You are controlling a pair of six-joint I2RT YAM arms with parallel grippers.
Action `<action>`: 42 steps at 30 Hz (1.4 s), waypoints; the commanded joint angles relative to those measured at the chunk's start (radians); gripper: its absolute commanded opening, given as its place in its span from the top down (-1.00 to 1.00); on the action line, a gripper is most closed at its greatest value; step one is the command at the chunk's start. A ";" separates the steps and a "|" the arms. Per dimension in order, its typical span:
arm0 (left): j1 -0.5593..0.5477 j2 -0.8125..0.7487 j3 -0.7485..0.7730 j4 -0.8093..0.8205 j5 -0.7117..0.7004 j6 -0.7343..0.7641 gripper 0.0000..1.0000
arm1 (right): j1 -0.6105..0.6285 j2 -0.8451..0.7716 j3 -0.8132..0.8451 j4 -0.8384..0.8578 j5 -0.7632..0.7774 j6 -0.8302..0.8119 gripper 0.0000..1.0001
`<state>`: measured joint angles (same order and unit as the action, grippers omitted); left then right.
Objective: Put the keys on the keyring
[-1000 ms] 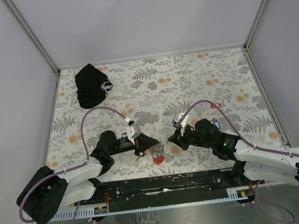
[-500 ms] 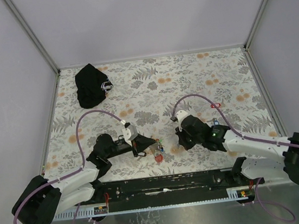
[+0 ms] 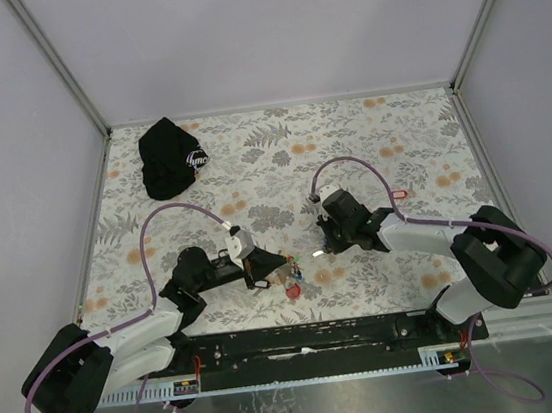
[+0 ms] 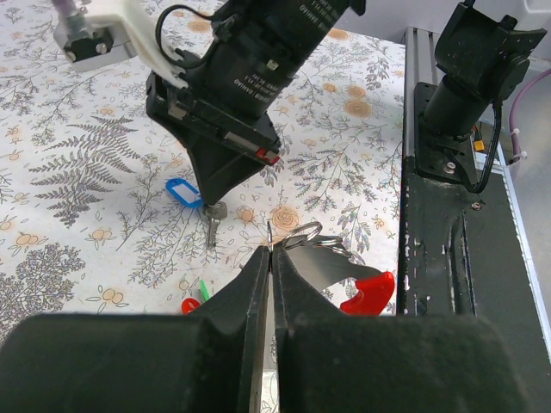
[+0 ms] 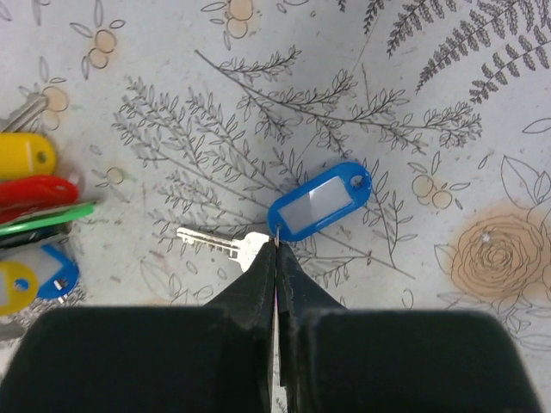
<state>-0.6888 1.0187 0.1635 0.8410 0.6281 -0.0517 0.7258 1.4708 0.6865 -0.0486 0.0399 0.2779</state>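
Overhead, looking down on whole table (image 3: 348,137); wrists close, left slanting, right angled down, sharing blue tag (image 5: 320,202).

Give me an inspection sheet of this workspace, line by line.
Surface: floral tabletop, flat.
Job's things: keyring with red piece; blue-tagged key held in right gripper; other tagged keys bunched apart from it.
Clutter: black cap in far left corner; small red tag alone on the right.
Grippers: left gripper shut on keyring; right gripper shut, tips at the link between tag and key.
Cables: purple cables loop above both arms.
Surroundings: plain walls; nothing else seen.
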 commanded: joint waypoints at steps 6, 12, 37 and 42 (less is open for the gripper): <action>-0.004 0.000 0.000 0.031 -0.007 0.004 1.00 | -0.022 0.043 0.068 0.079 0.001 -0.052 0.96; -0.005 0.000 -0.001 0.032 -0.010 0.004 1.00 | -0.022 -0.074 0.058 -0.018 -0.036 -0.063 1.00; -0.004 0.004 0.001 0.026 -0.010 0.008 1.00 | -0.022 -0.129 0.114 -0.368 -0.190 -0.038 1.00; -0.005 0.006 0.002 0.019 -0.010 0.008 1.00 | -0.025 0.013 0.213 -0.327 -0.141 -0.094 1.00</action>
<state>-0.6891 1.0229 0.1635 0.8406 0.6270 -0.0517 0.7086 1.4174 0.8070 -0.4438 -0.1410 0.2459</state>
